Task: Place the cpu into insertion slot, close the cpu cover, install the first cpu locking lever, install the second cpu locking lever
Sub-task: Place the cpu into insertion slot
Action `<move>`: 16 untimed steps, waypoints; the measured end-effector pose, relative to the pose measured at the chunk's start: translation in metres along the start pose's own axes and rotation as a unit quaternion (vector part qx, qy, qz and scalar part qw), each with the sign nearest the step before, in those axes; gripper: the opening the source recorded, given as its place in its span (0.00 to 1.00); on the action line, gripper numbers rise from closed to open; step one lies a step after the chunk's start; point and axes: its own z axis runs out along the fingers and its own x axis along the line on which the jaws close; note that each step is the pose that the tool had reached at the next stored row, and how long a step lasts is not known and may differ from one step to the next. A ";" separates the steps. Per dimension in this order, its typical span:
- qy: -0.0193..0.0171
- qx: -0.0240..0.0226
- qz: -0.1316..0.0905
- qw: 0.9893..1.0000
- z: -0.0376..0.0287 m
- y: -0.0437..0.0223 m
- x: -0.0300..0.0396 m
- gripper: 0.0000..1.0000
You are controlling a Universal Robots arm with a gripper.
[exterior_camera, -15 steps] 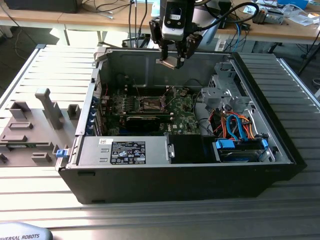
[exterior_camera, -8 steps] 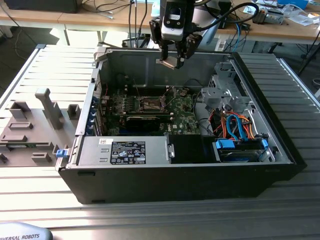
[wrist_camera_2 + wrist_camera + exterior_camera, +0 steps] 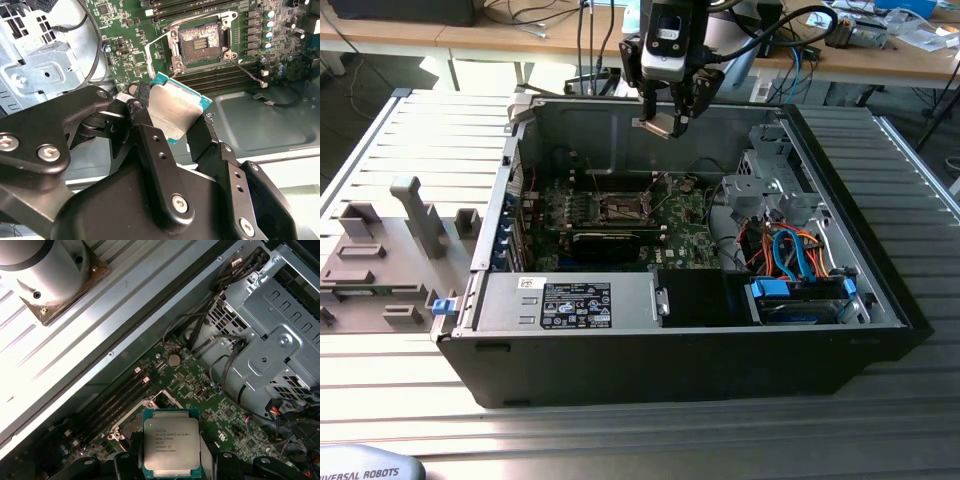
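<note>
A ribbed grey metal worktop point(image 3: 620, 440) is carrying an open black computer case point(image 3: 670, 368); toward the exterior view's left, what are possibly grey plastic fixtures point(image 3: 382, 268) are lying on it.

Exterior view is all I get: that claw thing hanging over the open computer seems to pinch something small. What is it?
Observer: It is the cpu, a flat square chip, clamped in the gripper.
Operator: Is its place in the computer ready for it?
Observer: Yes. In the second wrist view the insertion slot lies uncovered, its field of contacts bare, with no chip in it.
Operator: Which side of the chip is showing?
Observer: In the first wrist view its silver printed top faces the camera, with a teal-green rim around it; the gripper holds it by two opposite edges.
</note>
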 end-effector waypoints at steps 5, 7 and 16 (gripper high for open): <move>0.000 0.000 0.003 1.000 0.0000 0.0000 0.0000 0.54; 0.000 0.000 0.005 1.000 0.0001 0.0000 0.0000 0.54; -0.001 0.000 0.010 1.000 0.0001 0.0000 0.0000 0.54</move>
